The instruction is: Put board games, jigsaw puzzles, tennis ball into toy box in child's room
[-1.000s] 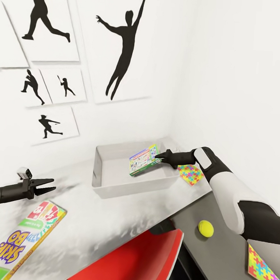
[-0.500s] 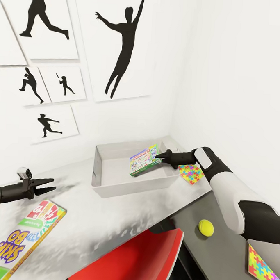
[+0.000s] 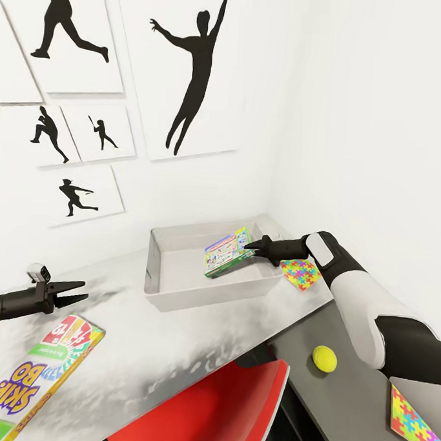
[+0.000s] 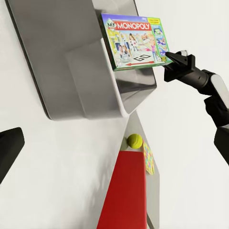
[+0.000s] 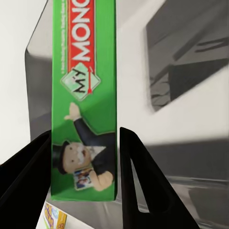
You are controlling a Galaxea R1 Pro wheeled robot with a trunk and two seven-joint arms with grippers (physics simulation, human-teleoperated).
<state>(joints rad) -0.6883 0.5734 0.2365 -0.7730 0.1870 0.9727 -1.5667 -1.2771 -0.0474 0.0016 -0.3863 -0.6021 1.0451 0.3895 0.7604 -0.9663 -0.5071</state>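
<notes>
Right now, Monopoly box (image 3: 226, 252) over toy box (image 3: 171, 289)

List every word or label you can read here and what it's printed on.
"MY MONOPOLY": on the Monopoly box held over the toy box by the right end effector.
"GO": on that box's cover picture.
"SKIP BO": on the Skip-Bo box on the table.
Smaller print on both boxes is too small to read.

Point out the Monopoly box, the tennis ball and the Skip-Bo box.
Monopoly box (image 3: 226, 252), head view, centre of its printed lid.
Tennis ball (image 3: 324, 359), head view, middle of the ball.
Skip-Bo box (image 3: 41, 369), head view, middle of its cover.
</notes>
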